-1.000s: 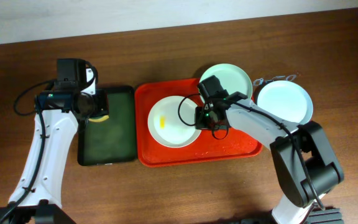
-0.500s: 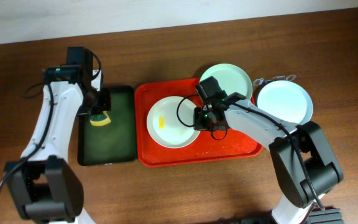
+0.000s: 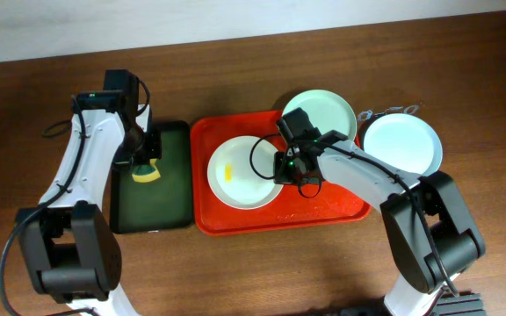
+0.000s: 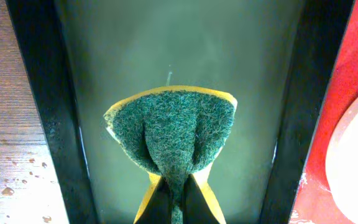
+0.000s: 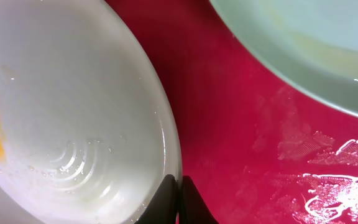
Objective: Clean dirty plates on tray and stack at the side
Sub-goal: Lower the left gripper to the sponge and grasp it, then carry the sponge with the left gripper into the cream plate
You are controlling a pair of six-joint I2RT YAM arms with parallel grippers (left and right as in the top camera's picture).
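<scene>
A white plate [image 3: 240, 173] with a yellow smear lies on the red tray [image 3: 323, 211]. My right gripper [image 3: 283, 165] is shut on its right rim [image 5: 174, 163]. A second pale plate [image 3: 323, 110] rests on the tray's far right corner and shows in the right wrist view [image 5: 309, 43]. A third pale plate [image 3: 402, 143] sits on the table right of the tray. My left gripper [image 3: 143, 158] is shut on a green and yellow sponge [image 4: 173, 134], held folded over the dark green tray [image 4: 229, 50].
The dark green tray [image 3: 169, 202] lies left of the red tray, almost touching it. Wet streaks mark the red tray's floor [image 5: 328, 168]. Water drops sit on the wood [image 4: 11, 180] left of the green tray.
My left arm has come down, lowering the sponge over the green tray. The right gripper has stayed on the plate's rim.
</scene>
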